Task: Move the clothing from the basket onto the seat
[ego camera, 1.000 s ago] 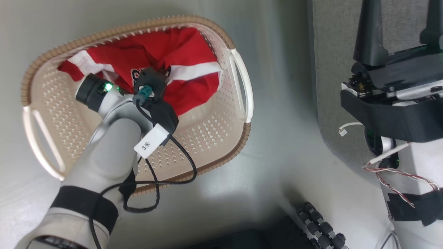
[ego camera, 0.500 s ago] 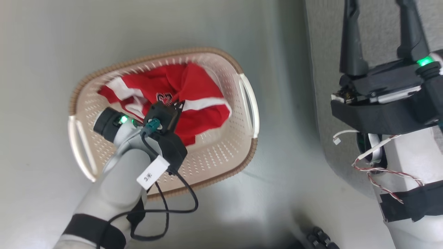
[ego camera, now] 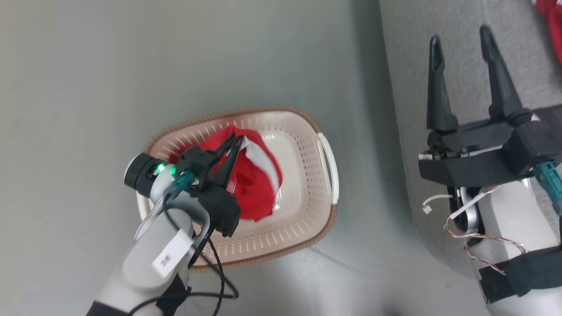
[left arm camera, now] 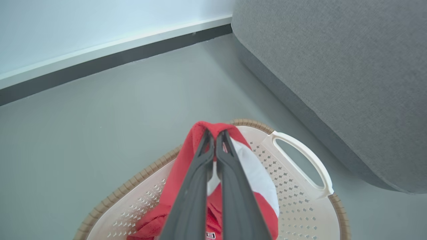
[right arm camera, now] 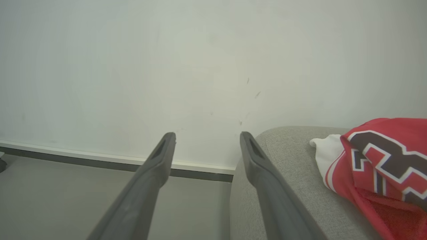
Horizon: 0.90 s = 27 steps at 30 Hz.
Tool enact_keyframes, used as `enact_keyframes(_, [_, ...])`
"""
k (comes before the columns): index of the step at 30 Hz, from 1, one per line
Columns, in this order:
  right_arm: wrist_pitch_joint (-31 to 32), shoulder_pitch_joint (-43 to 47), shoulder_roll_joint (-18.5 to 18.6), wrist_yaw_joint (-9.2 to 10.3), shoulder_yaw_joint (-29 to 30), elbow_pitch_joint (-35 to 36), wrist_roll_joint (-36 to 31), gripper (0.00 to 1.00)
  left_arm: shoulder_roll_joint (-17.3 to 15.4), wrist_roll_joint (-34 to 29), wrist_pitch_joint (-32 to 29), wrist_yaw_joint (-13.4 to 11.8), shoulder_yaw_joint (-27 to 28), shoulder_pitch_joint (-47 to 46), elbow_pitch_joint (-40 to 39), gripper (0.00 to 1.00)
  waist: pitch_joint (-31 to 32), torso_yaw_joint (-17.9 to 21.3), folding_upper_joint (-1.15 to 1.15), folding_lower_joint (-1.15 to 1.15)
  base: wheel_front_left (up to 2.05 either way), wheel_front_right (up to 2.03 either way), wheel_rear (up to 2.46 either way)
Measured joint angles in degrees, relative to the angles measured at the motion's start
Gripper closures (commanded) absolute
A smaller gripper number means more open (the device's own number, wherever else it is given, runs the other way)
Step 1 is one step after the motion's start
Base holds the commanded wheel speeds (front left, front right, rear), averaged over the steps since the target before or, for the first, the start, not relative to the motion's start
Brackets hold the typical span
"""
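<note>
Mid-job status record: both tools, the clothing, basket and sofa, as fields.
left tool: shut on red garment
red garment: bunched, hanging from the tool above basket
right tool: open, holding nothing, over sofa
numbered jersey: lying on sofa
basket: on floor beside sofa

Home living room: grey sofa, laundry basket, skirting board.

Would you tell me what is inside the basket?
One bunched red and white garment, pinched by the shut left gripper. The basket floor under it is covered, so anything beneath cannot be seen.
</note>
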<state>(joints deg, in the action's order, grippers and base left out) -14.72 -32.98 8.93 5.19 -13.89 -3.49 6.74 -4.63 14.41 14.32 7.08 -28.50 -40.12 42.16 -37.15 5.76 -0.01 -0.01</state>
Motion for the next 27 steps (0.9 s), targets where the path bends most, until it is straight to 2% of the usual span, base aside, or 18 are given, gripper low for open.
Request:
enact_keyframes(17, [0.0, 6.7, 0.0, -0.75, 1.2, -3.8, 1.3, 0.0, -3.8, 0.8, 0.0, 0.0, 4.3, 11.6, -20.6, 1.0, 13.0, -2.3, 0.0, -0.01, 0.0, 0.0, 0.0])
enact_keyframes(23, [0.0, 9.4, -0.1, -1.4, 1.1, -5.1, 1.6, 0.0, -4.5, 1.8, 0.0, -0.5, 5.5, 14.9, -25.9, 1.0, 17.9, -2.5, 0.0, -0.01, 0.0, 0.0, 0.0])
enact_keyframes(27, [0.0, 11.6, -0.3, -2.48, 0.1, -6.9, 1.9, 0.0, -4.8, 1.7, 0.2, -0.5, 5.7, 14.8, -28.7, 1.0, 21.9, -2.5, 0.0, 0.0, 0.0, 0.0, 0.0])
